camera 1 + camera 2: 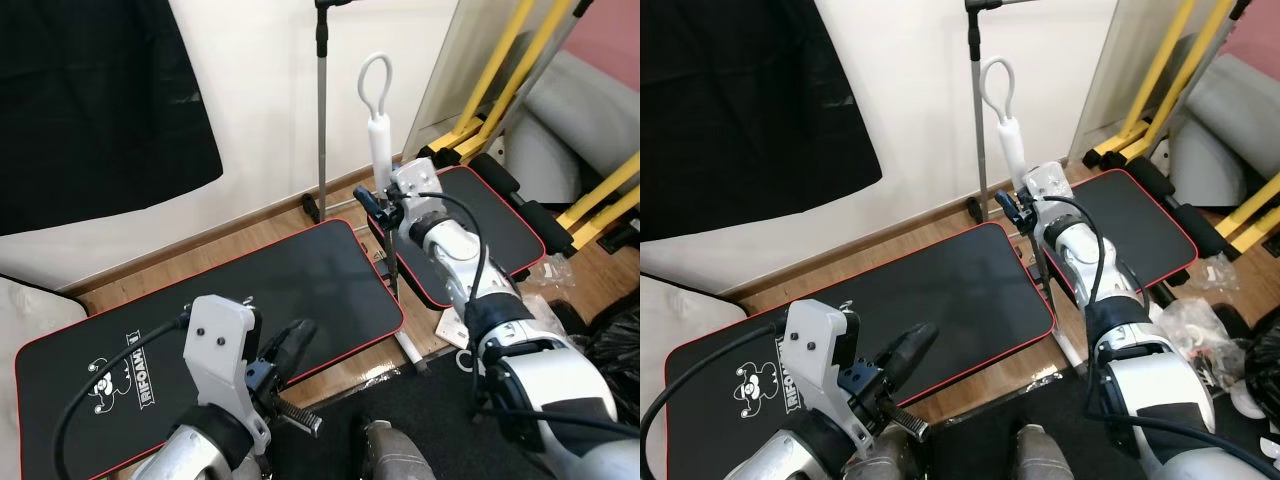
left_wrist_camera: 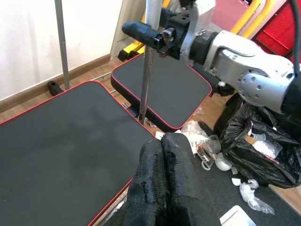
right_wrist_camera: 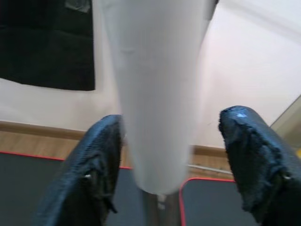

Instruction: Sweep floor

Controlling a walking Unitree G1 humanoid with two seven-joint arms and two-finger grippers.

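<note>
A broom stands upright between two black mats. It has a white handle [image 1: 381,140] with a loop on top and a thin metal shaft [image 2: 146,80] running down to the wooden floor. My right gripper [image 1: 385,205] is at the base of the white handle, fingers open on either side of it. In the right wrist view, one finger [image 3: 101,155] touches the handle [image 3: 155,94] and the other finger [image 3: 244,146] stands a little off it. My left gripper [image 2: 162,141] is low in front of me, shut and holding nothing, pointing over the near mat.
Two black red-edged mats [image 1: 250,290] [image 1: 480,215] lie on the floor. A metal stand pole [image 1: 322,110] rises by the wall, with yellow frames [image 1: 500,70] at the back right. A black rubbish bag [image 2: 263,150] and crumpled plastic scraps [image 2: 207,146] lie to the right.
</note>
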